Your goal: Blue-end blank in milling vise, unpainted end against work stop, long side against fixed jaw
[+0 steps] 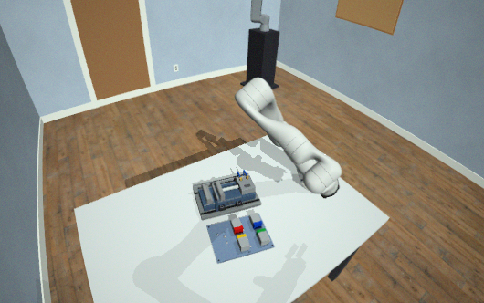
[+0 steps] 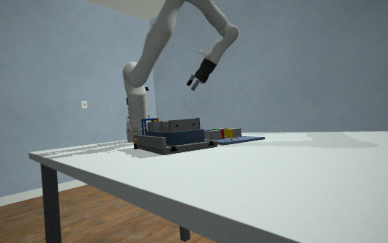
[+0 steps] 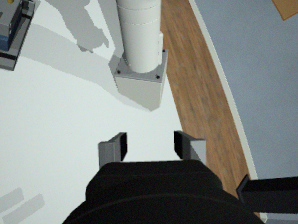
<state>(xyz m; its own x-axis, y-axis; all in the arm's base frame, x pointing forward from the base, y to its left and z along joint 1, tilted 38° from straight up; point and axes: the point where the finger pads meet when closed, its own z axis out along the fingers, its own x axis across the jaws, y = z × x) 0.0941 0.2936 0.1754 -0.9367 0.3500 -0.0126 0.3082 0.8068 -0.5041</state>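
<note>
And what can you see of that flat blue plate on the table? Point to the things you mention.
The plate (image 1: 219, 251) (image 2: 252, 140) is a thin, flat, four-sided blue sheet with small dark dots at corners. It lies flat on the white table beside the vise. Four gray blocks, with red, blue, yellow and green ends, rest on it, plus a few tiny pale bits. Its material is unclear.

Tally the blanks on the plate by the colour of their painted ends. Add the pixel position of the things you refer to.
Red end (image 1: 237, 229): 1
Blue end (image 1: 257, 224): 1
Yellow end (image 1: 241, 236): 1
Green end (image 1: 260, 230): 1
Total blanks on the plate (image 1: 221, 251) (image 2: 252, 139): 4
</note>
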